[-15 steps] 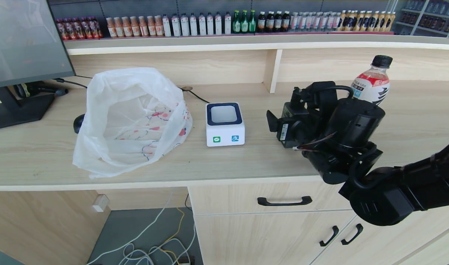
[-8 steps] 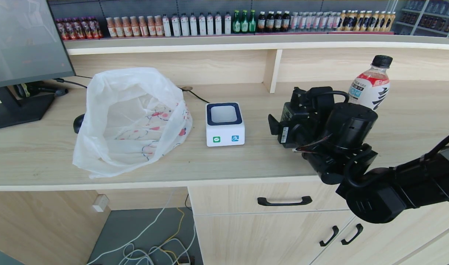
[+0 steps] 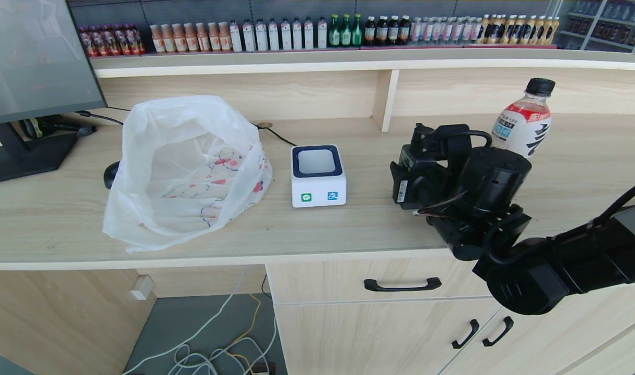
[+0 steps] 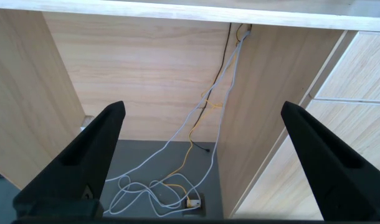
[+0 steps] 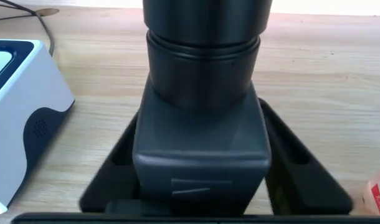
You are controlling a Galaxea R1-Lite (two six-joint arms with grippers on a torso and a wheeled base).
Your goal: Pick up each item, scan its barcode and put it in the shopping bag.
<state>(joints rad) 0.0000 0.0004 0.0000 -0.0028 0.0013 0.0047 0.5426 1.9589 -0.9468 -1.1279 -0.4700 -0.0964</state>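
One dark grey square-bodied bottle (image 5: 202,155) is now pinched as the right gripper (image 5: 201,118) narrowed; white cube scanner (image 3: 318,177) waits at its nine o'clock. Left gripper (image 4: 202,112) gapes wide.

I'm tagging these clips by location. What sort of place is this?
Most likely a small shop's checkout counter: a barcode scanner box sits beside an open plastic shopping bag, and rows of bottled drinks line the shelf behind.
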